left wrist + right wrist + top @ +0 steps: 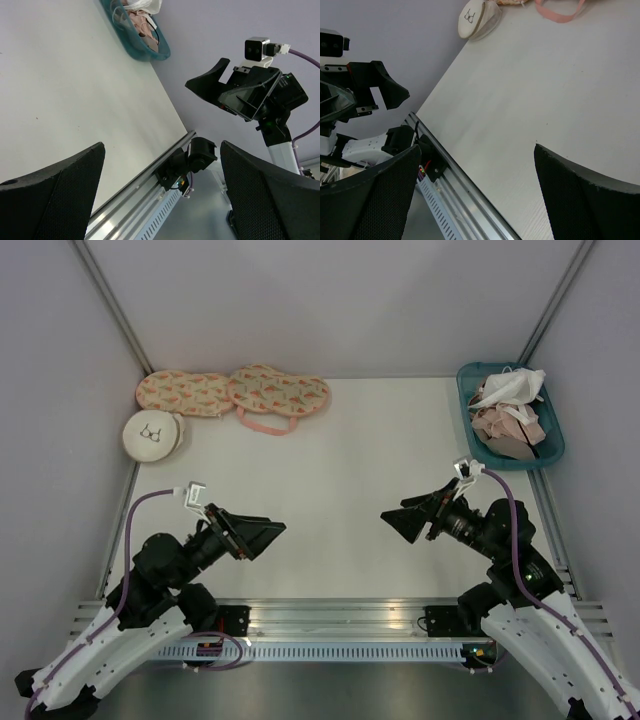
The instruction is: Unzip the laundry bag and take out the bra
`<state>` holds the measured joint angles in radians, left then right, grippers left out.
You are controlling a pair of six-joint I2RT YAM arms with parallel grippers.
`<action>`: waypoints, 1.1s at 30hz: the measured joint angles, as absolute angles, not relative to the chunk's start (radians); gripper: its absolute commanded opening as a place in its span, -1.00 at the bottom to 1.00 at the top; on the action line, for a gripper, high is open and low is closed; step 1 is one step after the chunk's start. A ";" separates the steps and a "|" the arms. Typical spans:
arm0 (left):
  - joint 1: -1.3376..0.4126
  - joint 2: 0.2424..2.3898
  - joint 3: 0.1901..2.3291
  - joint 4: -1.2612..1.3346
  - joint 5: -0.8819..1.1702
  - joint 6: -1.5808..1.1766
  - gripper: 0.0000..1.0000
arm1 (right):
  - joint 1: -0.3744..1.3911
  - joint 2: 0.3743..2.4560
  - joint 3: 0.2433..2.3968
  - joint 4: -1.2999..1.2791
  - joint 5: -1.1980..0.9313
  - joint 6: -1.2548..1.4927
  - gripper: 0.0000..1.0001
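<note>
The laundry bag (280, 392), a peanut-shaped cream-pink printed case, lies closed at the back left of the table, its pink loop strap (265, 423) trailing toward me. In the right wrist view that strap (559, 15) shows, at the top edge. The bra is hidden. My left gripper (265, 540) hovers open over the near left of the table, far from the bag, and nothing sits between its fingers (161, 150). On the near right, my right gripper (397, 521) is likewise open and empty (477, 150). The two grippers point at each other.
A like-printed case (180, 392) without a strap lies left of the bag. A round white pouch (153, 435) with a bra drawing sits in front of it (480, 20). A teal basket (548, 455) of pale garments stands at the back right (145, 50). Grey walls enclose the table.
</note>
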<state>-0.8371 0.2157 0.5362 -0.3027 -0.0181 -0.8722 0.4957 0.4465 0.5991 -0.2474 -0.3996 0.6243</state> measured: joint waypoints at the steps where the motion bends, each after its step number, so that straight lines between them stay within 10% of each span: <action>1: -0.837 0.215 0.537 -0.308 -0.025 -0.873 0.99 | 0.496 0.448 0.599 -0.248 -0.400 0.624 0.96; 12: -0.837 0.224 0.390 -0.189 -0.147 -0.951 0.99 | 0.496 0.464 0.593 -0.241 -0.398 0.625 0.96; 33: -0.408 1.368 0.655 0.457 0.025 -1.060 0.99 | 0.496 0.495 0.651 -0.376 -0.357 0.556 0.96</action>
